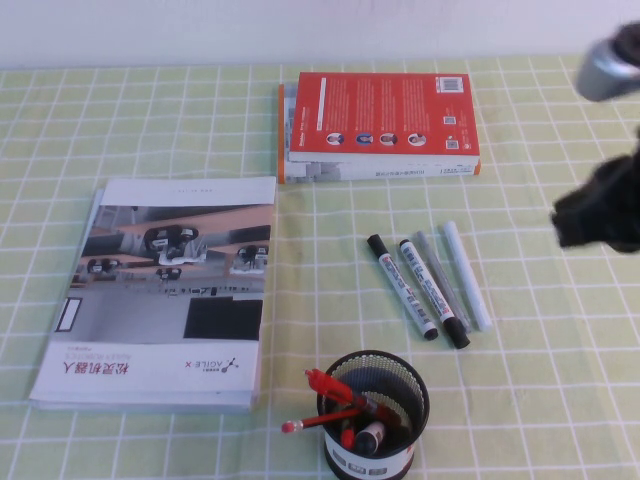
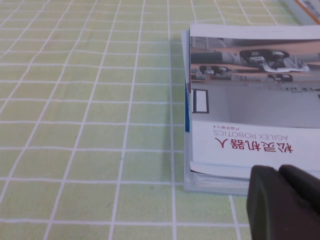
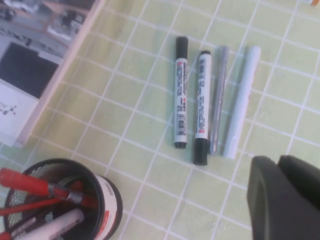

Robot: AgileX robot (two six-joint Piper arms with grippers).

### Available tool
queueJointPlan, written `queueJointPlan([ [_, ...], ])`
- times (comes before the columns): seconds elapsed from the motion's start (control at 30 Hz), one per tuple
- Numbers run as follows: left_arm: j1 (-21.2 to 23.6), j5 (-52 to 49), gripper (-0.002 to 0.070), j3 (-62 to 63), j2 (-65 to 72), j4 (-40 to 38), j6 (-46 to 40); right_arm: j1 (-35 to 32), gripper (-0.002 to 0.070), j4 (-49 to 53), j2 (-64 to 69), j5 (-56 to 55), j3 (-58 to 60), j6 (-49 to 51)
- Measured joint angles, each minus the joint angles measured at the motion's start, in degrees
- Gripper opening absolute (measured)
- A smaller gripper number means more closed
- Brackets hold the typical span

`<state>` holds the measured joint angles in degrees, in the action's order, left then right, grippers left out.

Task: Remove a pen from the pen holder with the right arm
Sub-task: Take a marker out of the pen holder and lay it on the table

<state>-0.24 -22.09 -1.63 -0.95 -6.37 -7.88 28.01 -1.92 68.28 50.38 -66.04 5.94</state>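
Right gripper (image 3: pixel 276 162) closed and empty, hanging beside four loose pens (image 3: pixel 202 100).
Its jaws meet with nothing between them, well apart from the holder (image 3: pixel 107 200), which stands nearest the robot with red pens (image 3: pixel 30 182) and a white marker (image 3: pixel 55 225) inside. Left gripper (image 2: pixel 277 172), jaws together and empty, hangs over a corner of the booklet (image 2: pixel 250 100).

Upper right of the high view, here's the right arm (image 1: pixel 608 65): a silver-grey rounded cylinder. Below it, at the right edge, the right claw (image 1: pixel 598 215), a matte black, blocky mass. Lower right of the left wrist view, the left claw (image 2: pixel 279 175): matte black, two smooth rounded lobes.
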Motion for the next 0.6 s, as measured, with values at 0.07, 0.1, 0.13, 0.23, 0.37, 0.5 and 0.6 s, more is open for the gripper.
queueJointPlan([
  [0.07,0.0,0.0,-0.0005,0.0,0.0,0.0,0.0,0.0,-0.0012,0.0,-5.64,-3.89,5.3,0.42],
  [0.1,0.0,0.0,-0.0005,0.0,0.0,0.0,0.0,0.0,-0.0012,0.0,-8.2,-5.61,8.07,0.43],
  [0.13,0.0,0.0,-0.0005,0.0,0.0,0.0,0.0,0.0,-0.0012,0.0,-10.5,-7.18,10.68,0.43],
  [0.23,0.0,0.0,-0.0005,0.0,0.0,0.0,0.0,0.0,-0.0012,-0.86,-16.19,-8.9,17.08,0.55],
  [0.37,0.0,0.0,-0.0005,0.0,0.0,0.0,0.0,0.0,-0.0012,-2.29,-20.96,-9.28,21.99,0.43],
  [0.5,0.0,0.0,-0.0005,0.0,0.0,0.0,0.0,0.0,-0.0012,-3.87,-22.74,-10.33,25.68,-1.0],
  [0.6,0.0,0.0,-0.0005,0.0,0.0,0.0,0.0,0.0,-0.0012,-3.87,-22.78,-12.29,28.57,-1.37],
])
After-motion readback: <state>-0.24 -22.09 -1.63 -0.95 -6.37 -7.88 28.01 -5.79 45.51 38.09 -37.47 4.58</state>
